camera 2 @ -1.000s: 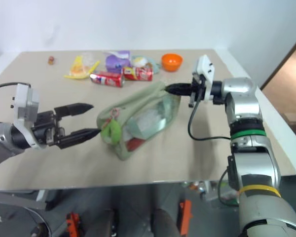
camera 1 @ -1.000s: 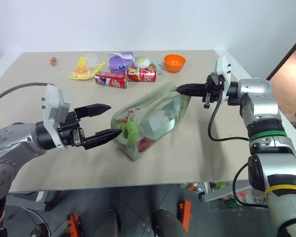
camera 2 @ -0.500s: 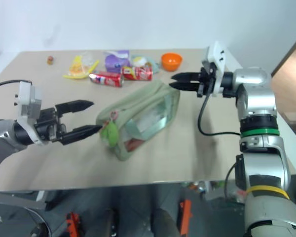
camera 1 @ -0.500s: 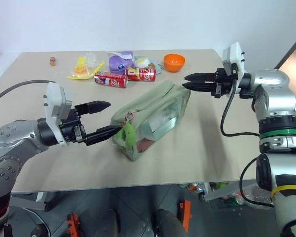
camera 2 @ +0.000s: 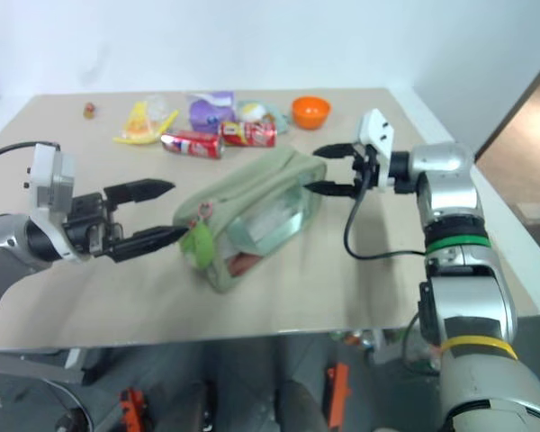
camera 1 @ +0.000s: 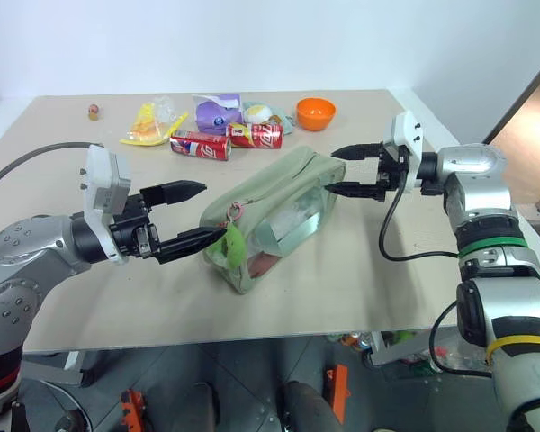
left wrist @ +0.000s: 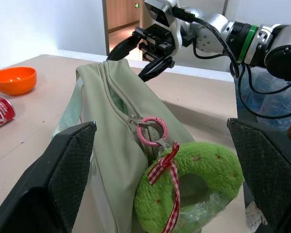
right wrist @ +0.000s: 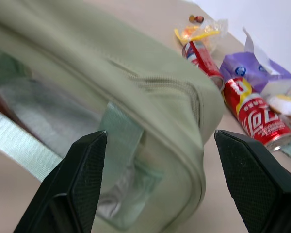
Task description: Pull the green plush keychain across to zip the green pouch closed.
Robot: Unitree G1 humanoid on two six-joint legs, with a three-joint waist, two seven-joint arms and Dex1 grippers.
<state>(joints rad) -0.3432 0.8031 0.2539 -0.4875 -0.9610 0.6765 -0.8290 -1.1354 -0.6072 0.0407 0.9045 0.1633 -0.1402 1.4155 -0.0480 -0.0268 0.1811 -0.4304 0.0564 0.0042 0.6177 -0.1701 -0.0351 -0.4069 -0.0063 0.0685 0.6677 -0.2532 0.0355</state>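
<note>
The green pouch lies slanted on the table, and its top zip looks open beyond the slider. The green plush keychain hangs from a pink ring at the pouch's near end, tied with a red checked ribbon. My left gripper is open at that end. The plush sits between its fingers, close to the lower fingertip. My right gripper is open at the pouch's far end, one finger above the corner and one below it, holding nothing.
Behind the pouch lie two red cans, a purple packet, a yellow wrapper and an orange bowl. The table's front edge runs just below the pouch.
My right gripper, shut on the pouch's far end a second ago, let go, drew back, then returned with its fingers spread wide. The pouch settled lower. The left gripper stayed put.
</note>
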